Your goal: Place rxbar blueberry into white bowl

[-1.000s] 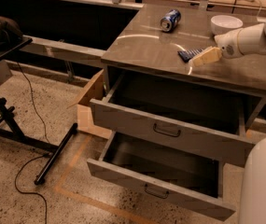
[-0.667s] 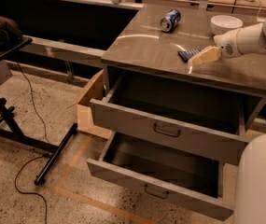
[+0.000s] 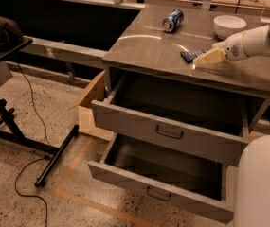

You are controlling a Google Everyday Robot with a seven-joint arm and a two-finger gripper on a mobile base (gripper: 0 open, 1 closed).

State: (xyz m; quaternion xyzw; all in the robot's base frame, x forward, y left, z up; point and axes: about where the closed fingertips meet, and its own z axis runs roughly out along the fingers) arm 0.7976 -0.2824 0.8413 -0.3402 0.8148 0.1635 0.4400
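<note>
the gripper reaches in low over the grey cabinet top, its tip at the rxbar blueberry. the bar sits at that tip, flat or nearly flat near the top's front edge, its long axis roughly in line with the gripper's reach. whether the gripper is closed on the bar or only touching it cannot be told. the white bowl stands farther back, on the arm's far side and apart from the bar, so the carry likely goes backward. a blue can lies clear of that path.
</note>
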